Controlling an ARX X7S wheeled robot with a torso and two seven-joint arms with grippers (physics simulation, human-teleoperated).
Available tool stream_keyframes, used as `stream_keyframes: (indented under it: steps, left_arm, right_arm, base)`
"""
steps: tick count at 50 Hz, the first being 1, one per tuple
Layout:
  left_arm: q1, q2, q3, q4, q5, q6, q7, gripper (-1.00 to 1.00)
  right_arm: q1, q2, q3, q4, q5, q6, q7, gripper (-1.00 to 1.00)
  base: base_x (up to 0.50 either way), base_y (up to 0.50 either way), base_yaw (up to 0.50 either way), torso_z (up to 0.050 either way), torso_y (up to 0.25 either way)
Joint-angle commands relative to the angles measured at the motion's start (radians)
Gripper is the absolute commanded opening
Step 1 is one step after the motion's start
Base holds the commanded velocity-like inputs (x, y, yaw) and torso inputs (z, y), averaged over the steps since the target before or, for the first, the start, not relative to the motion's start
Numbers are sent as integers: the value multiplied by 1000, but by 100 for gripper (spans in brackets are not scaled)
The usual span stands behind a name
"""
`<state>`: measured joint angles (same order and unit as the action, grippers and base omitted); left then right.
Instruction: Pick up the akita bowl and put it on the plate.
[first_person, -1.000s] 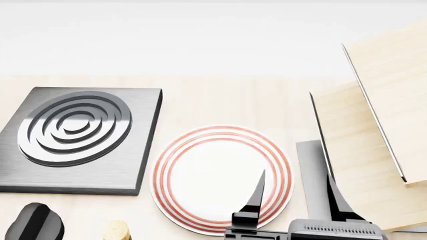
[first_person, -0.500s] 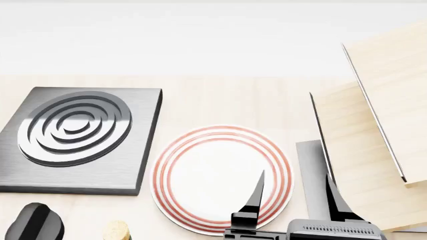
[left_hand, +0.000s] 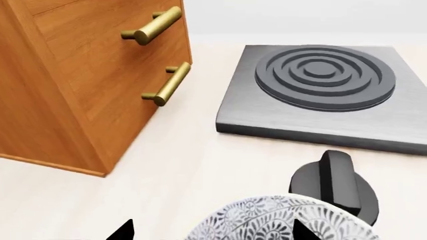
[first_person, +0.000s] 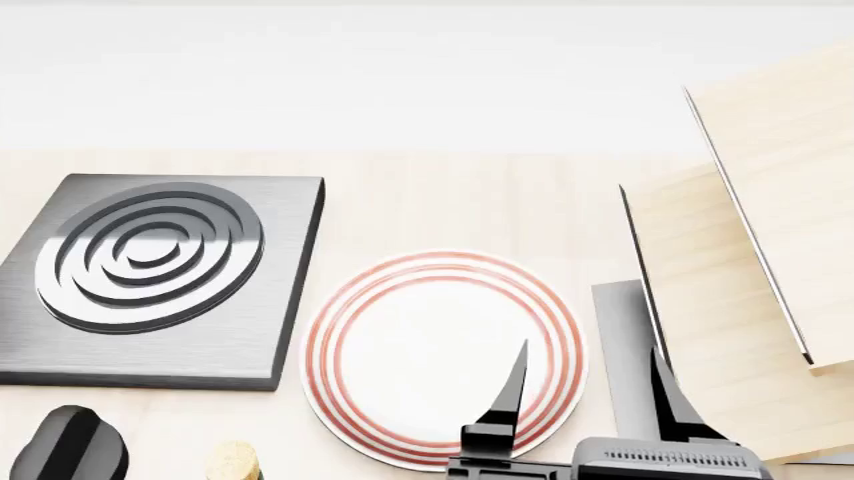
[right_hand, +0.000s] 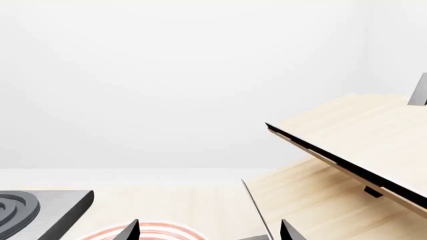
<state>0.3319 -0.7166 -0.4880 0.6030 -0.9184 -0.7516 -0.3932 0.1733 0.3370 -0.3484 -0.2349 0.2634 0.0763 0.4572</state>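
Head view: the plate (first_person: 445, 357) lies flat on the pale counter (first_person: 454, 200), near its front edge and roughly midway along it, with nothing resting on it. The burner (first_person: 158, 280), a grey square slab with raised rings, sits just beside the plate toward the counter's left end, apart from it. A black knob (first_person: 67, 445) lies at the front left, in front of the burner, with a small cork-coloured object (first_person: 235, 462) beside it. Pale wooden panels (first_person: 747, 300) stand tilted at the right end.

The right tool (first_person: 587, 395) hangs at the front edge, its two dark fingers well apart; one fingertip (first_person: 518, 375) overlaps the plate's right rim in this view, and nothing lies between the fingers.

Left wrist view: the bowl (left_hand: 280, 220) stands upright on the counter, just beside the knob (left_hand: 335, 182) and in front of the burner (left_hand: 327, 95). The left tool (left_hand: 212, 231) shows two dark tips set wide, one to the left of the bowl and one over its inside; whether they touch it cannot be told, as the frame cuts them off. A brown cabinet (left_hand: 73, 85) with brass handles (left_hand: 155, 26) stands at the far left end.
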Motion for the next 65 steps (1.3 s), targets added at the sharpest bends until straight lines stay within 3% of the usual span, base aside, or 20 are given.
stream_keyframes:
  steps: [1, 65]
  left_arm:
    - [9, -9, 3, 6, -7, -10, 6, 100]
    - [27, -13, -21, -37, -49, -31, 28, 100]
  right_arm:
    - [3, 3, -1, -2, 2, 2, 3, 100]
    - [3, 9, -16, 16, 7, -11, 14, 100]
  base:
    - [0, 0, 0, 0, 0]
    - [0, 0, 0, 0, 0]
